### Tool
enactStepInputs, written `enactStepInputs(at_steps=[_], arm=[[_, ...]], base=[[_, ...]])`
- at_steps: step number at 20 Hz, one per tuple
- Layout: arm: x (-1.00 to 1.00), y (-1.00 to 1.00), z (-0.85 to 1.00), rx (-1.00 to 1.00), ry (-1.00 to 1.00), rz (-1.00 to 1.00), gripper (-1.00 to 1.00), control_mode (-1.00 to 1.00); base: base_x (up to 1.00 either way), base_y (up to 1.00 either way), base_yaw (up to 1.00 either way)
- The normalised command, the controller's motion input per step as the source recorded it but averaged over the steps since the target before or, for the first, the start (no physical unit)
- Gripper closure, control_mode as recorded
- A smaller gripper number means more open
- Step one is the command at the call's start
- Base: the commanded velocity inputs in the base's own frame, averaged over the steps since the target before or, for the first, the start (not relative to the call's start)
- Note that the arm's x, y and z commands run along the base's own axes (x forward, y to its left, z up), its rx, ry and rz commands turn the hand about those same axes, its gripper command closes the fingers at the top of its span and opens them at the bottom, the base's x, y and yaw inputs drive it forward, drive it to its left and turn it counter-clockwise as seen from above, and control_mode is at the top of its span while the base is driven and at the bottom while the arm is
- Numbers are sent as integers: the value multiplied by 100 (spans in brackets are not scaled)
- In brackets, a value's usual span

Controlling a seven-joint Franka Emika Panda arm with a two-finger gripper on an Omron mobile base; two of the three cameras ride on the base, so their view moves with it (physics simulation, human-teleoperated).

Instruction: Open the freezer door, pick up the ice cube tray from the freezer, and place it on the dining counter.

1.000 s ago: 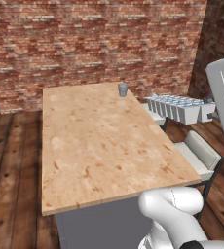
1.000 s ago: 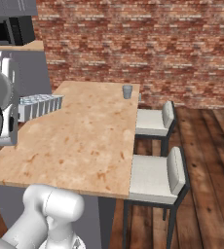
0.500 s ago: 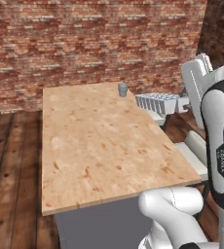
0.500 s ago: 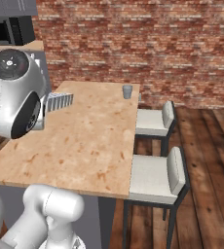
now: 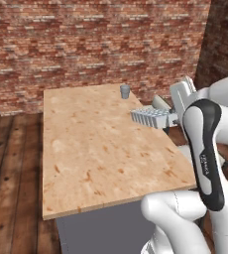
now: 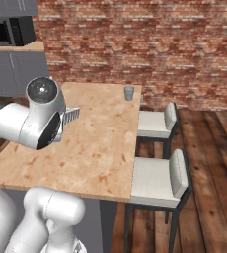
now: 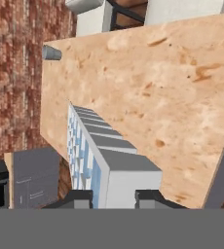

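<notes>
Now my claw [image 7: 114, 197] pinches the ice cube tray [image 7: 97, 155] above the dining counter [image 7: 158, 97]; I should level it, lower gently, then let go.

In the right base view the arm's round joint hides most of the ice cube tray [image 6: 72, 114]. The small grey cup [image 5: 125, 91] near the table's [image 5: 91, 149] far edge is too small to see inside.

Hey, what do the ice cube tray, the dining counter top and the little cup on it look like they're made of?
Ice cube tray: probably matte plastic, pale blue-white with thin, uniform cell walls.
Dining counter top: looks like light wood or wood-look laminate, blotchy tan with darker flecks, little gloss.
Cup: plain grey, no shine; plastic or dull metal, too small to tell.
</notes>
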Motion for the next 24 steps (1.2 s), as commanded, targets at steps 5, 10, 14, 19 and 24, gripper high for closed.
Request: enactStepInputs(at_steps=[5,10,14,19,24], arm=[[26,-2,-77,0,0,4,100,-100],[20,-2,-68,0,-1,5,100,-100],[24,0,-62,0,-2,4,100,-100],[30,0,-50,0,0,4,100,-100],[39,0,-25,0,0,2,100,-100]], base=[[0,0,0],[0,0,0],[0,0,0],[0,0,0],[0,0,0]])
